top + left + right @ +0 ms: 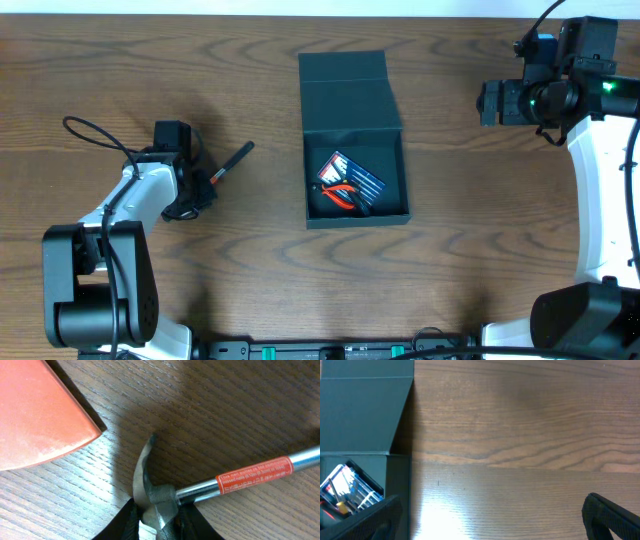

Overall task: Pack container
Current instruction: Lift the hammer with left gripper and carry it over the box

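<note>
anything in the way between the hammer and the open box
Nothing visible. Only bare table lies between the hammer, its head in the left gripper, and the container. Inside, red pliers and a bit card already take up the middle.

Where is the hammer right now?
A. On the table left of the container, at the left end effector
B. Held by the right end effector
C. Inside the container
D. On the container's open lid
A: the hammer lies on the table left of the container, its head between the left end effector's fingers.
</note>
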`<state>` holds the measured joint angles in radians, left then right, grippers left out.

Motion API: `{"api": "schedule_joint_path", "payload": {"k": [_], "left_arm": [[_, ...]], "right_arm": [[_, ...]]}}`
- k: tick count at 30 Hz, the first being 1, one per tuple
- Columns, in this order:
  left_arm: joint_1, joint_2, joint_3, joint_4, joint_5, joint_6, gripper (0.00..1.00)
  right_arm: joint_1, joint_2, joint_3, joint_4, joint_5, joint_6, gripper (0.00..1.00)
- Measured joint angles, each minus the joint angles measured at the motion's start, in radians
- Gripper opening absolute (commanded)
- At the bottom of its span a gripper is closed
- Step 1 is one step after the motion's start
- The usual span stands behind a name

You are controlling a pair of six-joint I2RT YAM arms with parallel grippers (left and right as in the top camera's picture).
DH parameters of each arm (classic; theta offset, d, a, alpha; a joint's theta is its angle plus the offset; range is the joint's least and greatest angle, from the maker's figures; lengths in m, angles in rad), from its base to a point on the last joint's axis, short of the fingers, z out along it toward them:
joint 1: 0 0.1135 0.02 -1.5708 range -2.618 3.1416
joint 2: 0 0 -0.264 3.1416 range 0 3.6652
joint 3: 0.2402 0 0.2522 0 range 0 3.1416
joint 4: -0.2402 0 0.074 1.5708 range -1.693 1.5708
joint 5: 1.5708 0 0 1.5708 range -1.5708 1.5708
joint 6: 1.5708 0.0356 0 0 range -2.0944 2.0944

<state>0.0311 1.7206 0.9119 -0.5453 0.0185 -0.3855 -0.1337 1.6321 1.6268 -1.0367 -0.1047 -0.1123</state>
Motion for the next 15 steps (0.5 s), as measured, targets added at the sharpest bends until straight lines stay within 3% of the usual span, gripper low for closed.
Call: {"api": "schedule_joint_path", "payload": {"k": [5, 15], "left_arm": [[0.000, -0.001, 0.000, 0.002, 0.003, 0.014, 0.05], [0.000, -0.002, 0.000, 0.002, 0.004, 0.020, 0.06]], "right_arm": [[0.000, 0.000, 0.000, -0.001, 0.000, 0.000, 0.99], [0.000, 0.000, 0.000, -0.007, 0.000, 0.000, 0.99]]}}
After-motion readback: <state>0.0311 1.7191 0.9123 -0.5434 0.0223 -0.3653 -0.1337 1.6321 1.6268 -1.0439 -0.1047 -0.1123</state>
